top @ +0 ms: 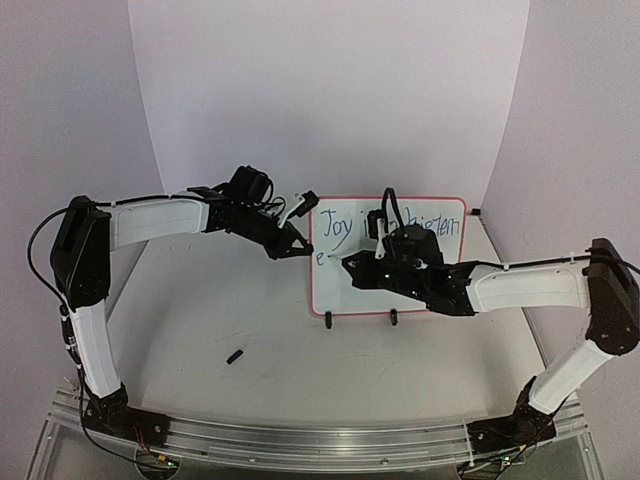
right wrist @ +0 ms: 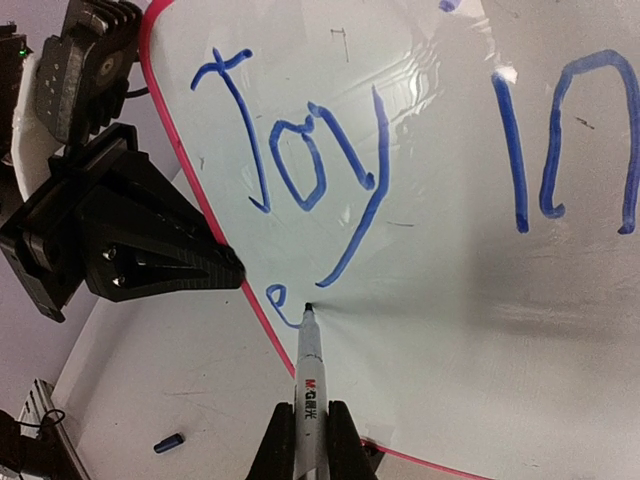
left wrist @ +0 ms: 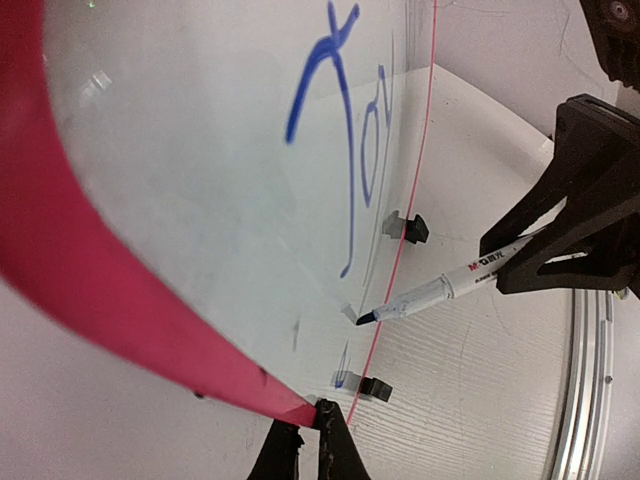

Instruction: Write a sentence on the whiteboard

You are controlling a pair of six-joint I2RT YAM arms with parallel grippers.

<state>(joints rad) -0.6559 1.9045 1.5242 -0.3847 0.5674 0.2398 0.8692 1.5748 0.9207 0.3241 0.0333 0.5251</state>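
My R gripper [right wrist: 305, 445] was clamped tight on the marker [right wrist: 309, 365], barrel btwn both fingers. Its tip touched the whiteboard [top: 340, 295] low on the left side. My L gripper [left wrist: 308, 440] was pinched narrow on the board's pink rim at its left edge, approx level w/ the marker tip. The two grippers sat near each other but apart. The whiteboard stood upright on two black clip feet [top: 328, 321] at mid-table [top: 200, 320], right of centre, facing my arm bases. The sentence [right wrist: 300, 170] ran in blue across the top: "Joy in", then more words my R arm partly hid in the top view. Below "Joy" was one small "e", just left of the tip. A dark cap [top: 235, 356] lay on the table, well apart from the board, front-left.
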